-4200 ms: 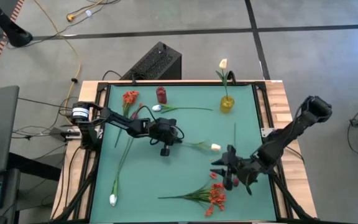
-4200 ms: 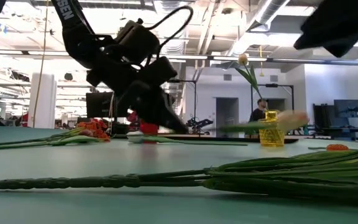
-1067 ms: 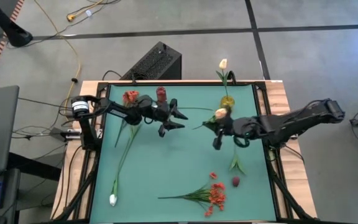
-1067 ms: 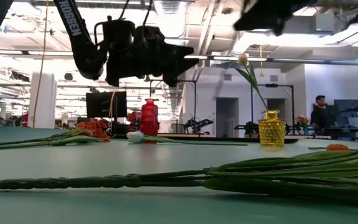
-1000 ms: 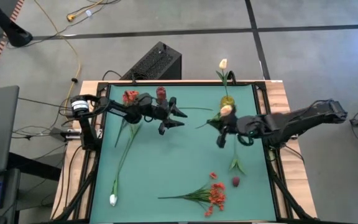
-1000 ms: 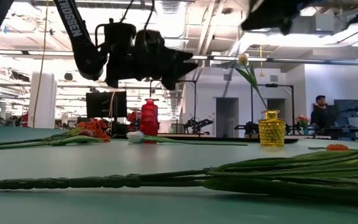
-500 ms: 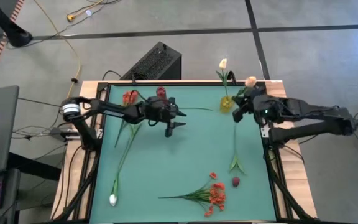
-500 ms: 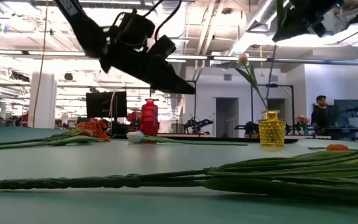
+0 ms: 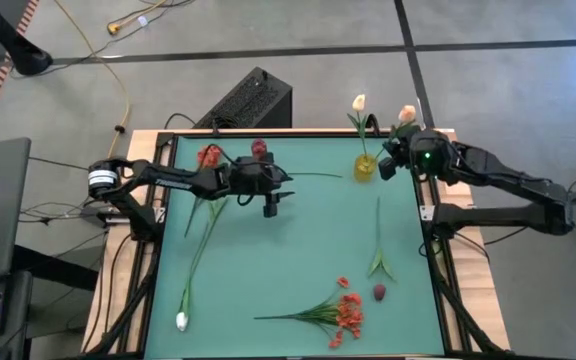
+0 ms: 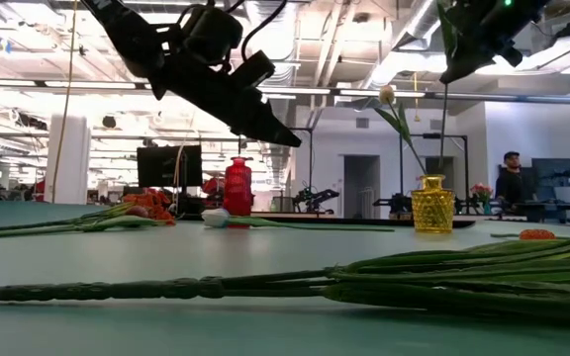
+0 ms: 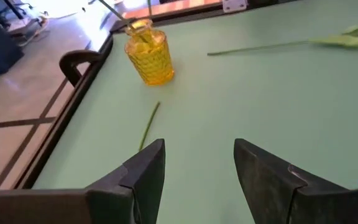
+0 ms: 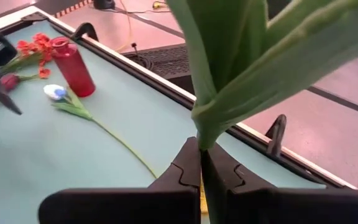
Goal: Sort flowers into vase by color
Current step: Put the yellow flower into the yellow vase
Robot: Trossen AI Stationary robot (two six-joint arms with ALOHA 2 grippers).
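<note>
My right gripper [image 9: 388,165] is shut on a pale-budded flower [image 9: 406,113], which it holds upright over the yellow vase [image 9: 365,167] at the table's far right. That vase holds a white flower [image 9: 359,102]. My left gripper [image 11: 197,168] hangs open and empty above the mat, just nearer than the red vase [image 9: 259,150]. On the mat lie a white bud with its stem [image 9: 253,174], a red-orange flower [image 9: 209,156], another white flower [image 9: 182,321], a red-orange cluster [image 9: 348,312] and a dark red bud [image 9: 379,292]. My right gripper pinches the flower's stem at the base of its leaves [image 12: 205,134] between its two fingers. The fingers come from the table's right and lie across the stem. The flower stands upright, bud above the fingers, and its lower stem [image 10: 443,129] hangs down to the yellow vase's mouth.
A loose green stem with a leaf [image 9: 378,235] lies on the right half of the mat. Dark rails [image 9: 420,190] frame the mat. Bare mat [image 9: 288,250] spreads across the middle.
My right gripper has carried the flower from mid-table toward the far right corner and up. It has turned the flower upright, and the flower now stands over the yellow vase. My left gripper has risen and shifted slightly toward the far edge, opening part way.
</note>
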